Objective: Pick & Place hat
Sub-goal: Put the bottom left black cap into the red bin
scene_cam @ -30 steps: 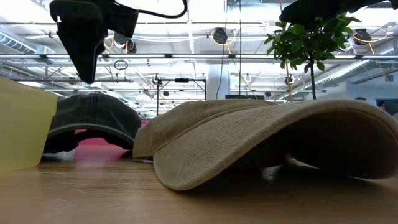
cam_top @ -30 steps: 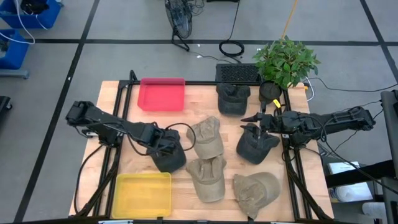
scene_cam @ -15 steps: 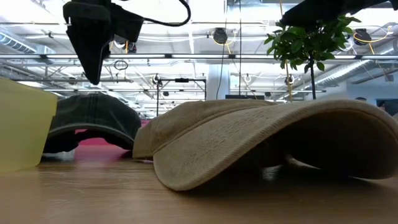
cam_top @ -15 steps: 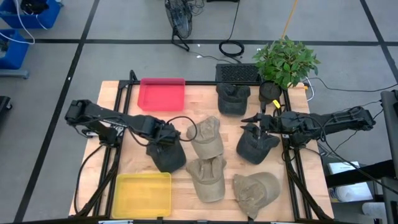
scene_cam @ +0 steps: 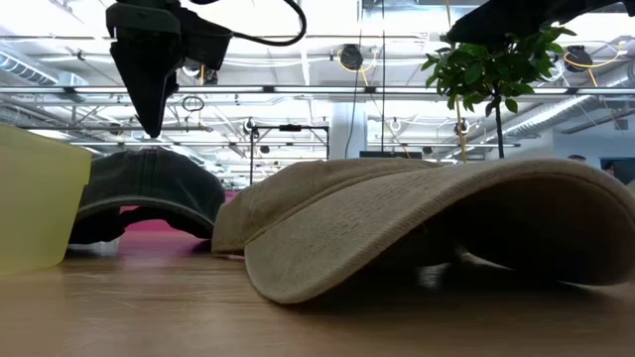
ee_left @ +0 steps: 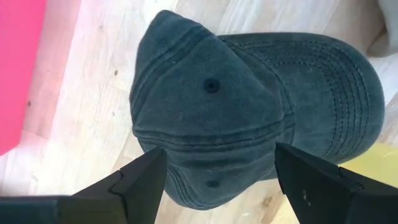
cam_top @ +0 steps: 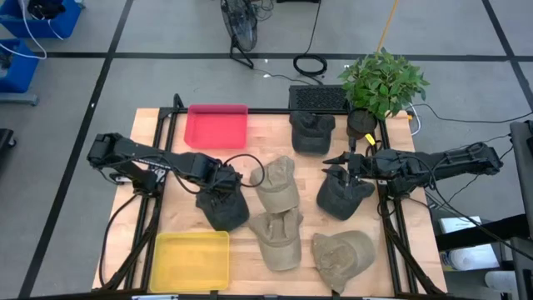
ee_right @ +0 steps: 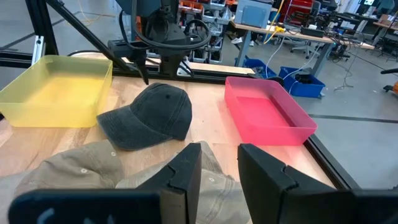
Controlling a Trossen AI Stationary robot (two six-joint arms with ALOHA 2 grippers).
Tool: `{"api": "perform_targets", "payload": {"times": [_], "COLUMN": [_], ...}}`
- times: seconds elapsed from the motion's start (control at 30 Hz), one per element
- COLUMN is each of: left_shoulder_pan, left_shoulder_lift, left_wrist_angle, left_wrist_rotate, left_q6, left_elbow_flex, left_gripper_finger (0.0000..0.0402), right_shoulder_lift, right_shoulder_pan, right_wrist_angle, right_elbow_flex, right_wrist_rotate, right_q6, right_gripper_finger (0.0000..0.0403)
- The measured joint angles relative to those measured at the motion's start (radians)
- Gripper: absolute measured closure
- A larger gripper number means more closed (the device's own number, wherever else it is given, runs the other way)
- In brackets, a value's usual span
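Observation:
A dark grey-green hat [cam_top: 226, 210] lies crown up on the wooden table [cam_top: 179, 200], its brim toward the yellow tray [cam_top: 191, 260]. My left gripper [cam_top: 218, 187] hangs above it, pointing straight down. In the left wrist view the gripper [ee_left: 219, 151] is open, with a finger on either side of the crown [ee_left: 249, 99] and clear of it. The low view shows the gripper [scene_cam: 151, 119] just above the hat [scene_cam: 149, 193]. My right gripper [cam_top: 331, 158] waits level above another dark hat [cam_top: 341, 197], open by a narrow gap [ee_right: 219, 152] with nothing in it.
Three tan hats [cam_top: 276, 183] [cam_top: 279, 239] [cam_top: 342, 258] lie in the table's middle and near right. A third dark hat [cam_top: 312, 133] and a potted plant [cam_top: 379, 83] stand at the far right. A red tray [cam_top: 218, 126] sits at the far left.
My left gripper has slid a little toward the table's right edge, staying at the same height, and now hangs over the dark hat's crown. The hat has not moved.

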Motion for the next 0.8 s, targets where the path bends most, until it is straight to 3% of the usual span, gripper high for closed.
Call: {"api": "perform_targets", "payload": {"times": [0.53,0.8], "left_shoulder_pan": [0.058,0.057], "left_shoulder_lift": [0.001,0.001], "left_wrist_angle": [0.140,0.154], "left_wrist_rotate": [0.087,0.099], "left_q6": [0.038,0.039], "left_elbow_flex": [-0.146,-0.159], "left_gripper_finger": [0.0117,0.0176], "right_shoulder_lift": [0.000,0.000], "right_shoulder_pan": [0.000,0.000], "right_wrist_angle": [0.000,0.000], "right_elbow_flex": [0.000,0.000], "right_wrist_rotate": [0.000,0.000], "right_q6": [0.000,0.000], "right_gripper_finger": [0.0307,0.0307]}}
